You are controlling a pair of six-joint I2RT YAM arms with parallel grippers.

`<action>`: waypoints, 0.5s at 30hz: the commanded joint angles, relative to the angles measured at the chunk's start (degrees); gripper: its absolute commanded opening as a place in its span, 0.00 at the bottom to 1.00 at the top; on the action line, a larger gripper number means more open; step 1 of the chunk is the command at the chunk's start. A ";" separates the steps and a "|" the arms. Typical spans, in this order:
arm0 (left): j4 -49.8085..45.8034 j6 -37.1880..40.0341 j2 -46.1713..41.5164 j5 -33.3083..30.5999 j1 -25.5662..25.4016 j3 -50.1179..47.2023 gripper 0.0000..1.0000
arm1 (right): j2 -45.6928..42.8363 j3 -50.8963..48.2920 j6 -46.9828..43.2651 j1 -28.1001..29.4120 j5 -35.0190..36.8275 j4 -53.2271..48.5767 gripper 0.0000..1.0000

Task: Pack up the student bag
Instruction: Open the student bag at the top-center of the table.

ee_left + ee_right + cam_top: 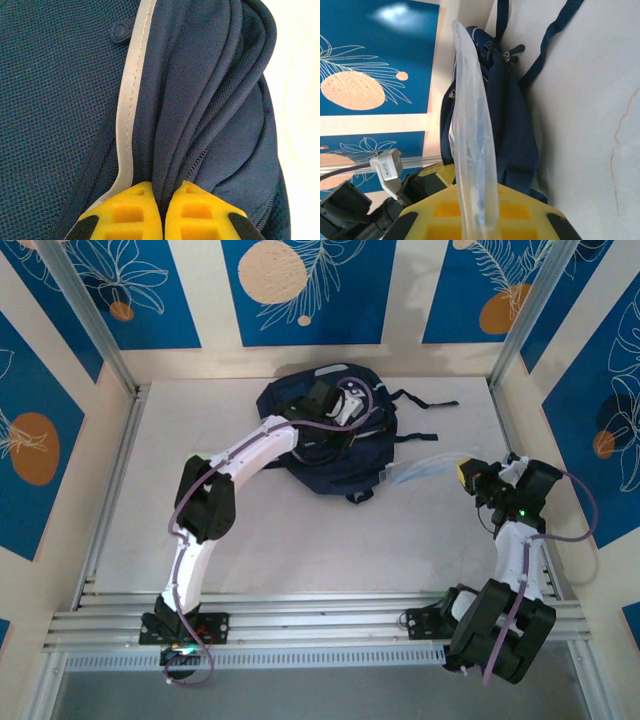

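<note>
The student bag point(335, 472), a dark navy backpack, lies at the back middle of the table with its black straps point(425, 400) trailing right. My left gripper point(343, 406) is on top of it, shut on a bunched fold of navy fabric point(172, 150) beside the zip. A pale stripe point(131, 90) runs just left of the yellow fingers point(130, 210). My right gripper point(463, 474) hovers to the right of the bag, shut on a clear plastic pouch point(422, 472). That pouch point(472, 125) stands edge-on, pointing toward the bag point(515, 130).
The white tabletop point(300, 540) is framed by aluminium rails point(110, 480) at left and front. Blue and cream patterned walls point(300, 290) close in the back and sides. Straps point(550, 40) lie on the table beyond the bag.
</note>
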 commanded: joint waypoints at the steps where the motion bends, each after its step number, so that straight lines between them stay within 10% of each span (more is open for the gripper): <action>1: 0.52 -6.17 -4.73 5.75 1.30 4.99 0.00 | -0.11 0.46 2.23 3.67 2.18 3.95 0.00; 15: 0.63 -7.89 -2.33 14.17 1.23 1.70 0.00 | 4.08 2.09 1.58 8.67 5.52 5.26 0.00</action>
